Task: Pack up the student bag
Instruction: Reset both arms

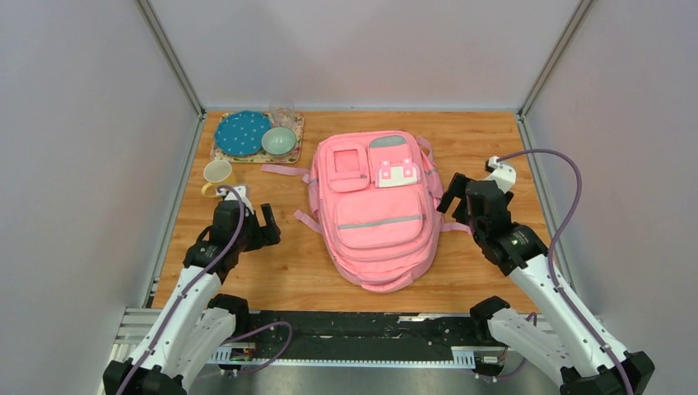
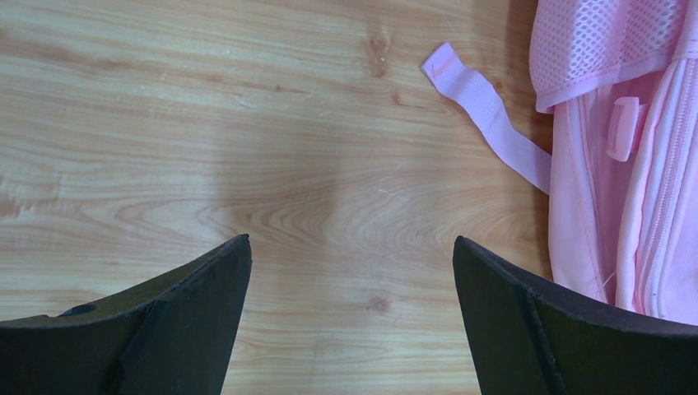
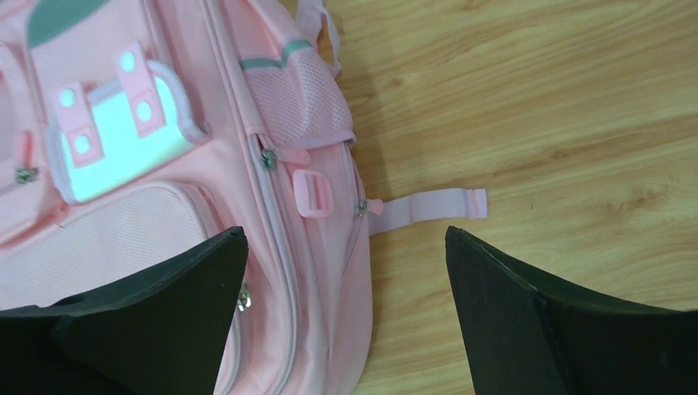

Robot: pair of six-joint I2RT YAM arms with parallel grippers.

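Note:
The pink student bag (image 1: 374,206) lies flat in the middle of the table, front side up, its white-and-pink patch (image 1: 397,173) toward the far end. My left gripper (image 1: 247,211) is open and empty, over bare wood just left of the bag. In the left wrist view the gripper (image 2: 350,239) has the bag's edge (image 2: 634,206) and a loose strap (image 2: 494,115) to its right. My right gripper (image 1: 465,197) is open and empty at the bag's right side. In the right wrist view the gripper (image 3: 345,230) hovers over the bag's side zips (image 3: 272,271), with the patch (image 3: 115,140) at upper left.
A patterned tray (image 1: 222,153) at the back left holds a blue dotted plate (image 1: 243,133), a green bowl (image 1: 279,141) and a clear glass (image 1: 284,111). A yellow cup (image 1: 217,173) stands in front of it. Grey walls close in both sides. A strap (image 3: 428,206) lies on the wood.

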